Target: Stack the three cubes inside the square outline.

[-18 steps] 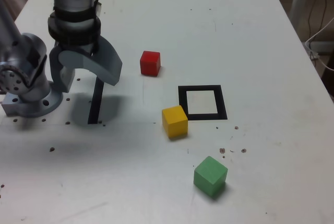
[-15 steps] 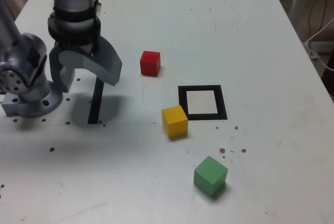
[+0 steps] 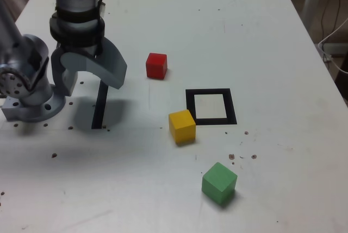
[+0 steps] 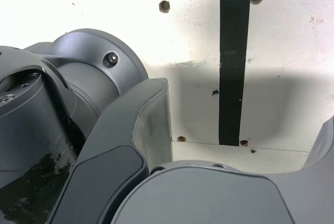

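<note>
Three cubes lie apart on the white table in the exterior view. The red cube (image 3: 156,65) is farthest back, and the green cube (image 3: 219,183) is nearest the front. Between them the yellow cube (image 3: 182,126) sits at the square outline's (image 3: 211,92) front left corner, its top overlapping the black border. The outline's white centre holds nothing. My gripper (image 3: 89,78) hangs at the exterior view's left, well away from all the cubes. It is open with nothing between its fingers. The wrist view shows parts of both fingers and no cube.
A straight black strip (image 3: 99,105) lies on the table under my gripper and also shows in the wrist view as the strip (image 4: 232,67). The arm's grey base (image 3: 27,89) stands at the exterior view's left edge. Cables (image 3: 334,37) hang off the table's right side.
</note>
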### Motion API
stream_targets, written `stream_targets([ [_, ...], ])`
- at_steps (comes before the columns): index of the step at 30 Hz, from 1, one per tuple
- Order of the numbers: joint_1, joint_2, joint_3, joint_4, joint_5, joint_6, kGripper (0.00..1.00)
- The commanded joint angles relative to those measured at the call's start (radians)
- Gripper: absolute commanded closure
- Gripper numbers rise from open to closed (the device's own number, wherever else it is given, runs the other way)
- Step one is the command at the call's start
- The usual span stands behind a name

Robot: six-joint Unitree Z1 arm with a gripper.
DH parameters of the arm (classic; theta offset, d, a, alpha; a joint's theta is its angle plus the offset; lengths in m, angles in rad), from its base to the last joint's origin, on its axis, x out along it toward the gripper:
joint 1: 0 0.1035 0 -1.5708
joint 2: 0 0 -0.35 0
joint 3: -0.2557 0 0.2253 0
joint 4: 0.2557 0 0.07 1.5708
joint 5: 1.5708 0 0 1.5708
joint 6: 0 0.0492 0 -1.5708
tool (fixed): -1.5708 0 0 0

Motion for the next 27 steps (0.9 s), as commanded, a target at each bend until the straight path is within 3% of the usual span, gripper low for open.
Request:
stream_targets([
  [1, 0.001, -0.004, -0.005, 0.007, 0.001, -0.001, 0.01],
  [6, 0.001, -0.009, -0.034, 0.022, 0.007, 0.003, 0.00],
  [13, 0.011, 0.008, -0.117, 0.051, 0.050, 0.028, 0.00],
  [27, 0.137, 0.102, -0.269, 0.078, 0.124, 0.188, 0.00],
])
